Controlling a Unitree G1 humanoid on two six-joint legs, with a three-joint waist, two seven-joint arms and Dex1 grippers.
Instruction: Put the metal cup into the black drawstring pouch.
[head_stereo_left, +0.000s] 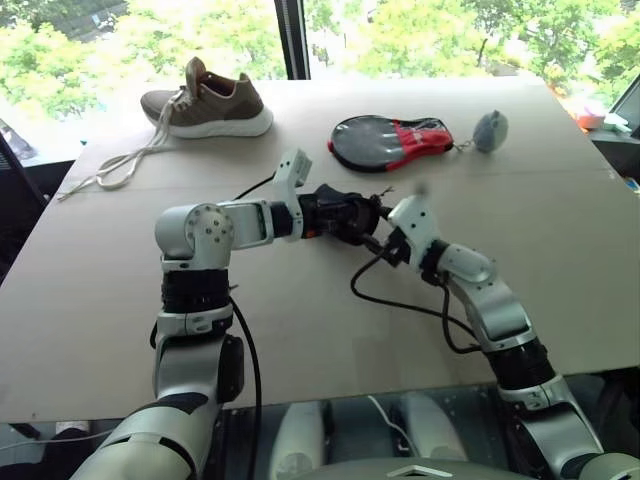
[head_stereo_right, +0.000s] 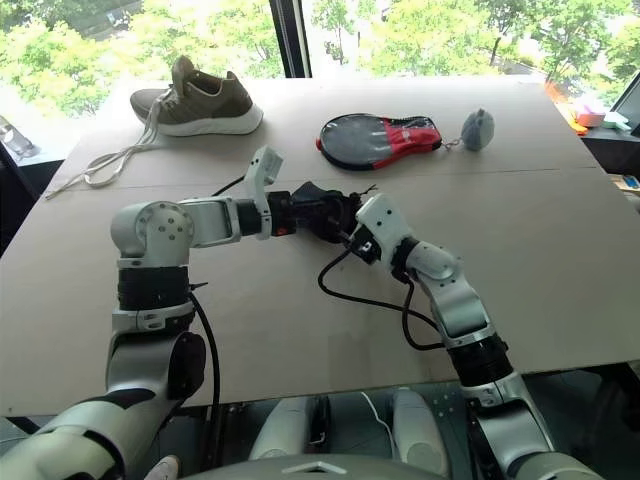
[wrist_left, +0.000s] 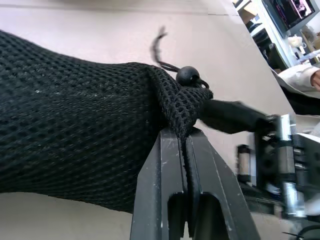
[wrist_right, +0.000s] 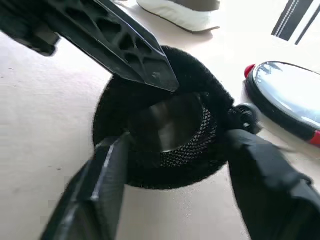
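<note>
Two grippers are met over the table's (head_stereo_left: 560, 250) middle, at the black drawstring pouch (head_stereo_left: 340, 215). Pouch is held off the tabletop, just in front of the black-and-red paddle case (head_stereo_left: 392, 142). Left gripper (wrist_left: 186, 145) is seen clamped tight on the pouch's mesh rim, next to the cord bead. Right gripper (wrist_right: 170, 145) is seen w/ fingers spread wide, one either side of the pouch mouth, nothing gripped. Metal cup (wrist_right: 167, 125) is seen inside the pouch, shiny base facing out through the opening.

Progress: insertion judged essentially done; cup is lodged in the mouth, how deep cannot be told. Left to do, prob.: seating cup fully, withdrawing right hand, maybe setting pouch down.

Markings: no brand, label or legible writing found on pouch, cup, case, shoe (head_stereo_left: 205, 102) or grey ball (head_stereo_left: 490, 130).
</note>
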